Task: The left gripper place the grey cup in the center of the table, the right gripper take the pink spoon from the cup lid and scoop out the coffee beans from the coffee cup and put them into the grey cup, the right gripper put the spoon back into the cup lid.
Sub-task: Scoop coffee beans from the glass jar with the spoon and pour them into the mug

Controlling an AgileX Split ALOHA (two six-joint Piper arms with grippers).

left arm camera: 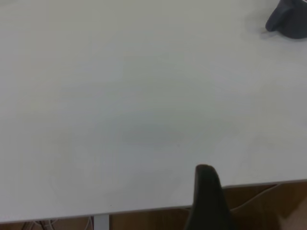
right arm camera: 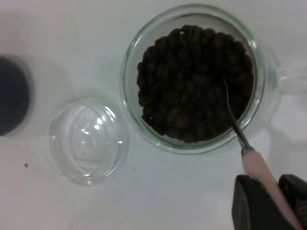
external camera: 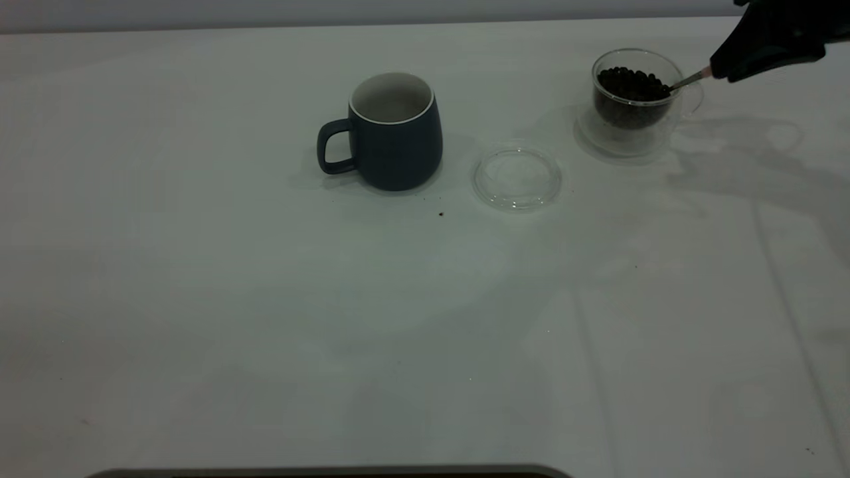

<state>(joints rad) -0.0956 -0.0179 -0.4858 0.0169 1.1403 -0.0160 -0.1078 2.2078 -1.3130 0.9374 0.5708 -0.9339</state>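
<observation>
The grey cup (external camera: 397, 131) stands upright near the table's (external camera: 265, 299) middle, handle to the left; its edge shows in the right wrist view (right arm camera: 12, 96). The clear cup lid (external camera: 517, 178) lies empty to its right, also in the right wrist view (right arm camera: 88, 140). The coffee cup (external camera: 634, 99) with coffee beans (right arm camera: 194, 81) stands at the far right. My right gripper (external camera: 720, 68) is shut on the pink spoon (right arm camera: 264, 179), whose metal stem (external camera: 687, 80) dips into the beans; the bowl is buried. My left gripper (left arm camera: 206, 191) hovers over the table edge, away from the cups.
A dark speck (external camera: 441, 214) lies in front of the grey cup. The grey cup shows far off in the left wrist view (left arm camera: 290, 19). The table's front edge (left arm camera: 144, 208) lies close under the left gripper.
</observation>
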